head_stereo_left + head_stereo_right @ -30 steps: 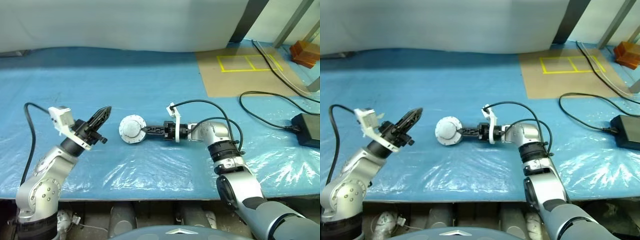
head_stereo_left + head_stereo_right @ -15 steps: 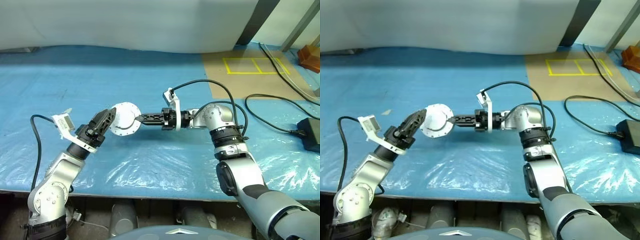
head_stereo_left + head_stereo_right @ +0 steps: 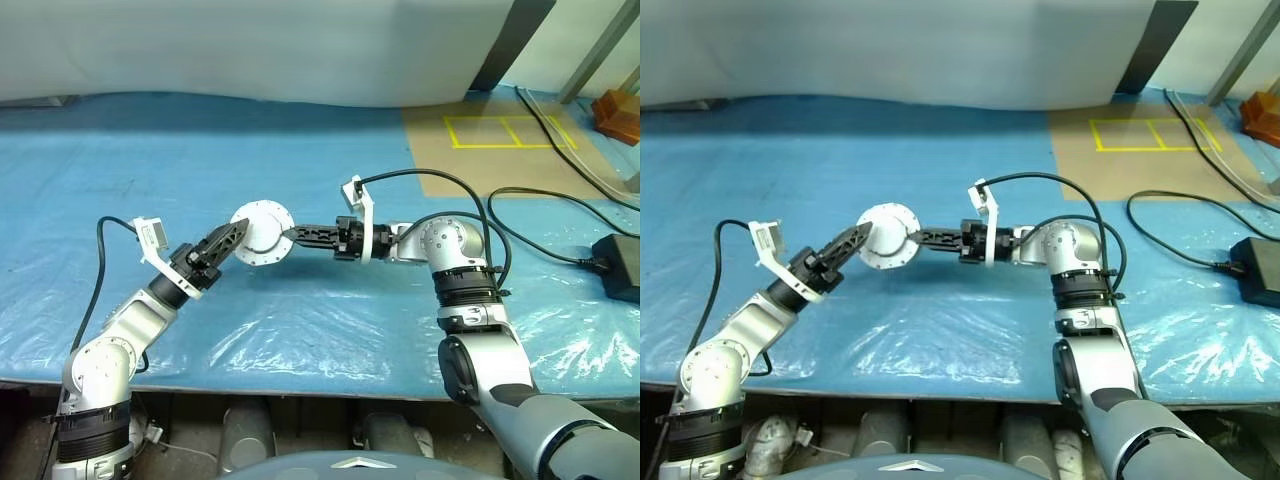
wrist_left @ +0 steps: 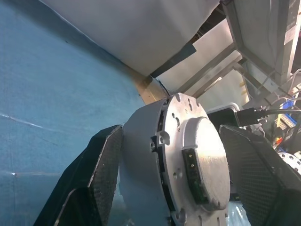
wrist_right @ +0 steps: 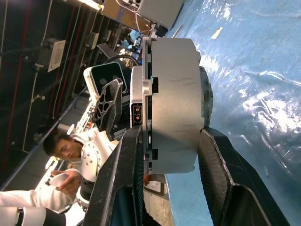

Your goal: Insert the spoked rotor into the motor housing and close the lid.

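Left gripper [image 3: 232, 236] now spreading wide around the round pale silver motor housing [image 3: 262, 233], right gripper [image 3: 285, 235] clamping it above blue sheeting [image 3: 300, 160], wrist views revealing its side seam, contents staying hidden

Right tool [image 3: 292, 235] clamped (level, pointing left); left tool [image 3: 236, 233] spread.
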Action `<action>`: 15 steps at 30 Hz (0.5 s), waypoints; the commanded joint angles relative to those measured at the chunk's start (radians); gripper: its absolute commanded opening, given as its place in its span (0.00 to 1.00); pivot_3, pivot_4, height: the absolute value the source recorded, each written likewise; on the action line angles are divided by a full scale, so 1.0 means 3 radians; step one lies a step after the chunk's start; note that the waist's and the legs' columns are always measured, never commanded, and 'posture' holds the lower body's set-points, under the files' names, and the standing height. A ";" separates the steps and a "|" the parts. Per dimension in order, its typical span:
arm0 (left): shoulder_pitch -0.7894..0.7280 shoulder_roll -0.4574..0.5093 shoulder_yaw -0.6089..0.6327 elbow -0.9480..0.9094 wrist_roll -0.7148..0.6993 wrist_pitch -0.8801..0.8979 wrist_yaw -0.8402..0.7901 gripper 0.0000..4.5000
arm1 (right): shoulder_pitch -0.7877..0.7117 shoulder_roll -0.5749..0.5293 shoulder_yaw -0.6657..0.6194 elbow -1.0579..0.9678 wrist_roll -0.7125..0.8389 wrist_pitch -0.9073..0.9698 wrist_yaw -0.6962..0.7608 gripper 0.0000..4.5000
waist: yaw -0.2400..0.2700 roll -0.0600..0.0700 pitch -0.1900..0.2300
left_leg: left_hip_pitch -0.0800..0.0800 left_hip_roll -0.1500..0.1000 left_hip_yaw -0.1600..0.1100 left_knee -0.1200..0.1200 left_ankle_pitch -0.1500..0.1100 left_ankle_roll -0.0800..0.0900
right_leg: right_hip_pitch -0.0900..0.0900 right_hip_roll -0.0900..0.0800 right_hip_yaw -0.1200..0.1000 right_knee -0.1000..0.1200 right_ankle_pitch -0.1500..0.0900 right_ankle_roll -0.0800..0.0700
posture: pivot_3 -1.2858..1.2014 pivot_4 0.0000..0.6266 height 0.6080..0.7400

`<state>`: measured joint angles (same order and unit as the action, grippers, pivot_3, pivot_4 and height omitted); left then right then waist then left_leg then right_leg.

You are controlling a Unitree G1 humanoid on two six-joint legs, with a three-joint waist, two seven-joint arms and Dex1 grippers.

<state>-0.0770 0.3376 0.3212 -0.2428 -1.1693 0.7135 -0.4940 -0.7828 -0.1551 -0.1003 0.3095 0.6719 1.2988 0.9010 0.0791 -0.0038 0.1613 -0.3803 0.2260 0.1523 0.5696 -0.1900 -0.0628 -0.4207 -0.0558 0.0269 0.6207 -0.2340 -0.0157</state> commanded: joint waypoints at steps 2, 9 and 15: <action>-0.0020 0.0044 0.0142 -0.0025 -0.0292 0.0147 0.0123 0.76 | 0.0023 -0.0001 -0.0005 -0.0340 0.0227 -0.0219 0.0199 0.28 | -0.0004 0.0000 0.0000 | 0.0000 0.0000 0.0000 0.0001 0.0000 0.0000 | 0.0000 0.0000 0.0000 0.0001 0.0000 0.0000 | 0.52 0.24 1.00; -0.0094 -0.0162 0.0001 -0.0145 -0.0567 0.0235 0.0364 0.76 | 0.0054 -0.0013 0.0051 -0.0387 0.0253 -0.0259 0.0226 0.28 | -0.0003 0.0000 0.0000 | -0.0001 -0.0002 -0.0001 0.0005 0.0000 0.0000 | 0.0000 -0.0003 0.0001 0.0004 0.0000 0.0000 | 0.52 0.24 1.00; -0.0228 -0.0465 -0.0179 -0.0251 -0.0750 0.0264 0.0586 0.76 | 0.0027 -0.0066 0.0081 -0.0317 0.0285 -0.0260 0.0249 0.28 | -0.0002 -0.0002 0.0000 | -0.0003 -0.0003 -0.0003 0.0008 0.0000 0.0000 | 0.0001 -0.0004 0.0001 0.0005 0.0000 0.0000 | 0.52 0.24 1.00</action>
<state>-0.1170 0.2080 0.3056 -0.2508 -1.3395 0.7828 -0.3164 -0.7535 -0.1942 -0.0729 0.2561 0.7059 1.2382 0.9450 0.0784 -0.0043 0.1613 -0.3812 0.2251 0.1512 0.5721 -0.1899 -0.0627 -0.4204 -0.0570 0.0269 0.6224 -0.2339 -0.0156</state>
